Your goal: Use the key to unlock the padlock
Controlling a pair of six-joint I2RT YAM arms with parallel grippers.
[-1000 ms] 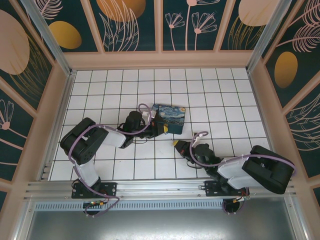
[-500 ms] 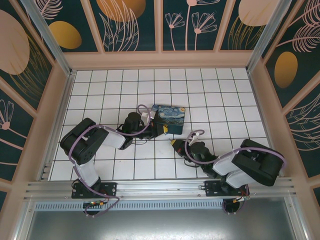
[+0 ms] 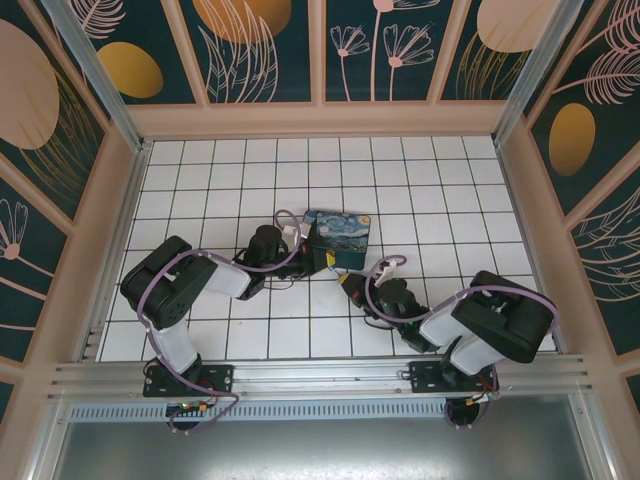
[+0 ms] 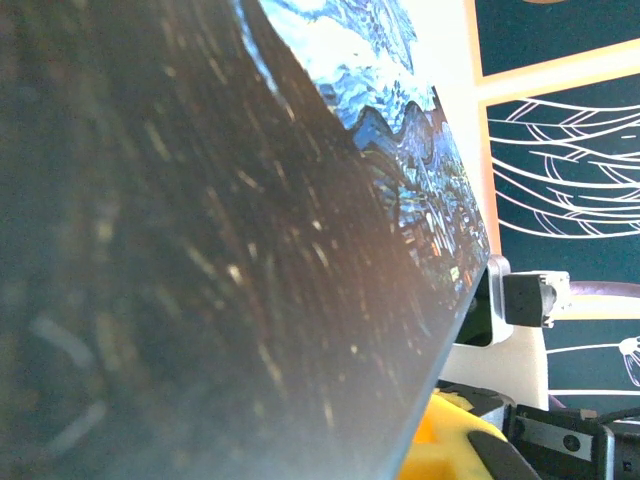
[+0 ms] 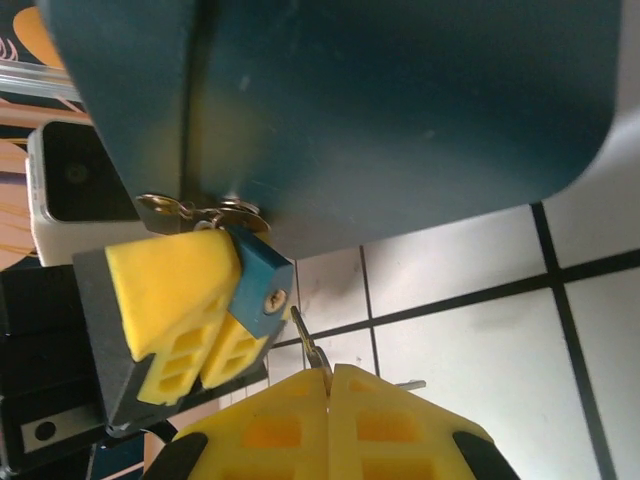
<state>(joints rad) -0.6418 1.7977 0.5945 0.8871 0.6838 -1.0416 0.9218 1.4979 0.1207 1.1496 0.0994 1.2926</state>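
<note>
a starry night printed box (image 3: pixel 340 234) sits on white tiles (image 3: pixel 200 180)

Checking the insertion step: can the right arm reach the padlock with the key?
Probably yes: the right gripper pinches the key, its tip just beside the padlock that the left gripper holds, nothing between them.

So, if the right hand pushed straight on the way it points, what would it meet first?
Probably the padlock, held by the left hand: the key in the right hand aims at its face. Depth is unclear.
</note>
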